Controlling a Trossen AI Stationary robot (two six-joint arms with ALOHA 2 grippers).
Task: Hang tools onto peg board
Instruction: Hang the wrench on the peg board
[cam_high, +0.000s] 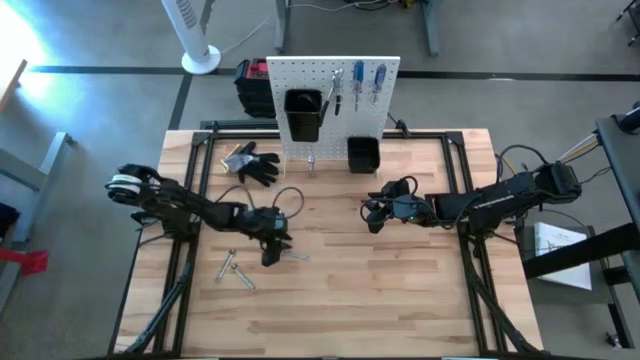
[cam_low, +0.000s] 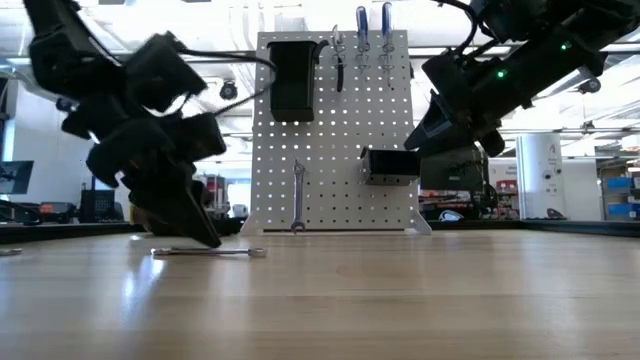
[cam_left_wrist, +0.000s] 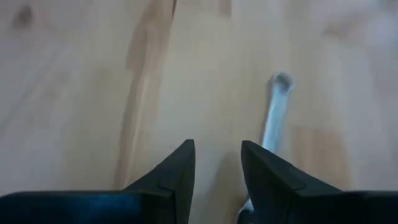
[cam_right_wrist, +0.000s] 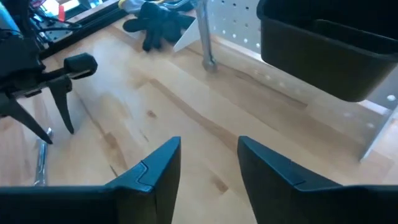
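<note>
Presently: 3 slim silver steel wrenches (cam_left_wrist: 273, 115), flat on the pale wooden tabletop (cam_high: 400, 300), lower left of the high view; probably light, stiff, slick. Best pinched mid-shank. Left gripper (cam_left_wrist: 216, 163) just beside one, fingers slightly parted, empty. Right gripper (cam_right_wrist: 208, 163) centre-right, fingers apart, empty. White perforated peg board (cam_high: 330, 100) upright at top centre; cluttered workshop behind.

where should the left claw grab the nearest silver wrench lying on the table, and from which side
Grip the wrench mid-shaft, coming straight down from above. It lies flat on the tabletop, so only its narrow sides offer purchase. The left claw, open, sits beside the shaft rather than astride it, so it probably needs shifting sideways first.
</note>
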